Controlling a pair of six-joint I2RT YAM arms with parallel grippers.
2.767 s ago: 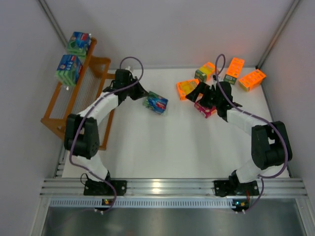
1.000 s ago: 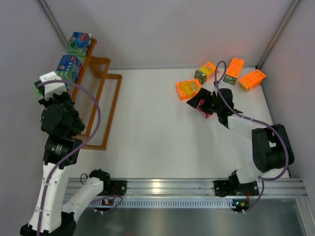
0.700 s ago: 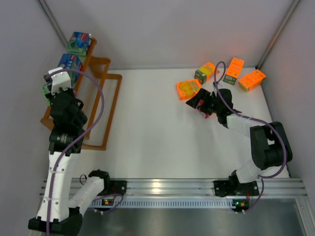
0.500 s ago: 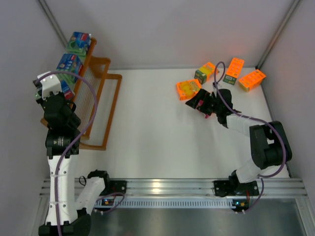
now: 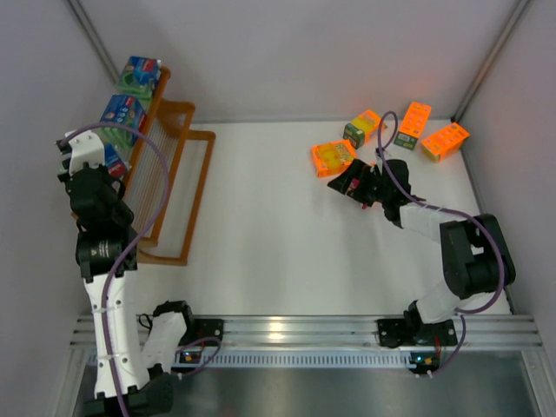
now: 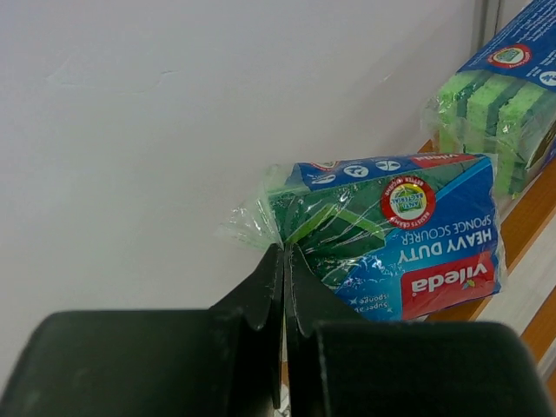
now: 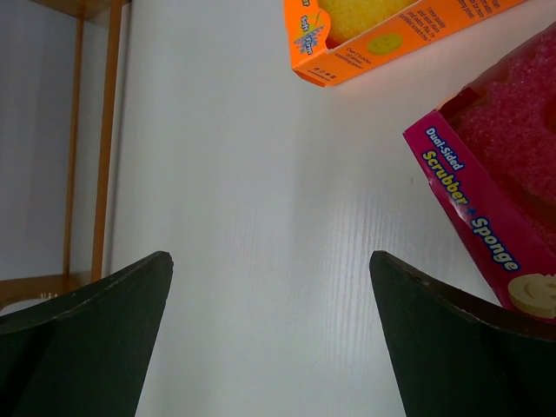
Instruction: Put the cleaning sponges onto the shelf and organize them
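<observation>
My left gripper is raised beside the orange shelf, shut on the plastic flap of a blue-green sponge pack. In the left wrist view the jaws pinch the wrap, and the pack hangs by the shelf's top rail. Two more blue-green packs sit on the top tier. My right gripper stands open low over the table, with a pink sponge pack just off its right finger. Orange packs lie near it.
A fourth orange pack lies at the far right by the side wall. The grey left wall is close behind the held pack. The shelf's lower tiers carry nothing.
My left arm has carried the blue-green pack off the table and up to the shelf's top tier, settling near the wall. My right gripper has stayed nearly still beside the pink pack.
</observation>
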